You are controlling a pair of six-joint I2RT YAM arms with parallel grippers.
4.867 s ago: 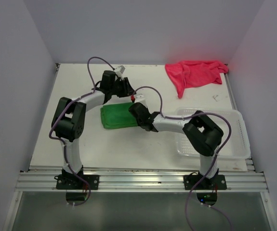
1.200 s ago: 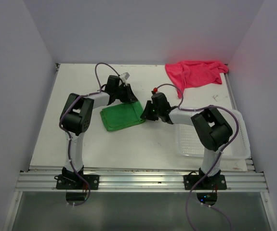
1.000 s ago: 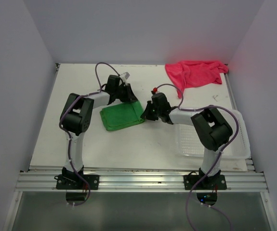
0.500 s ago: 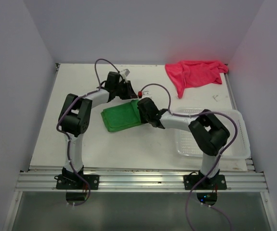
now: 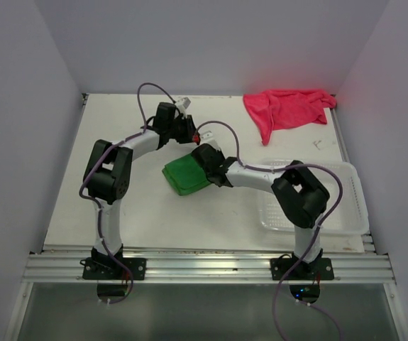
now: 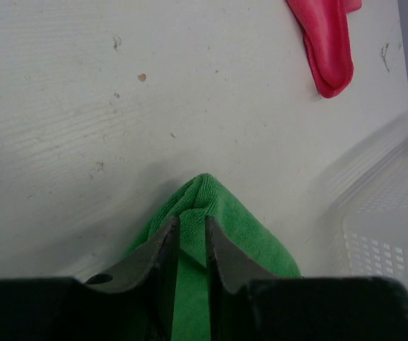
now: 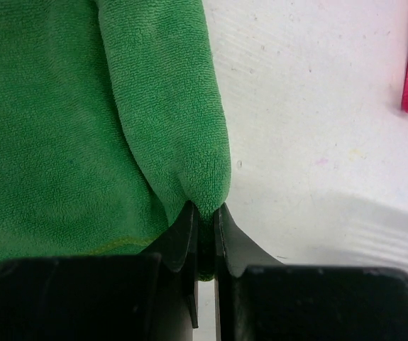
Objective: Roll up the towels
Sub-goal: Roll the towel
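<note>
White table (image 5: 154, 213) below me, pale walls all round. Left of the basket (image 5: 360, 202), the green towel (image 5: 184, 177) is gathered into a thick, slanted wad. I'd call it partly rolled, not finished. My right claw (image 7: 204, 213) is pinched tight on its rounded fold, and my left claw (image 6: 191, 229) is slightly open, holding nothing, just off a peaked corner at its far side. Beyond the basket, at the far edge, the pink towel (image 5: 285, 108) lies crumpled with no claw near it, so that roll is not begun. The green cloth looks plush and soft, doubled over, with one fat lip bulging at the edge.
</note>
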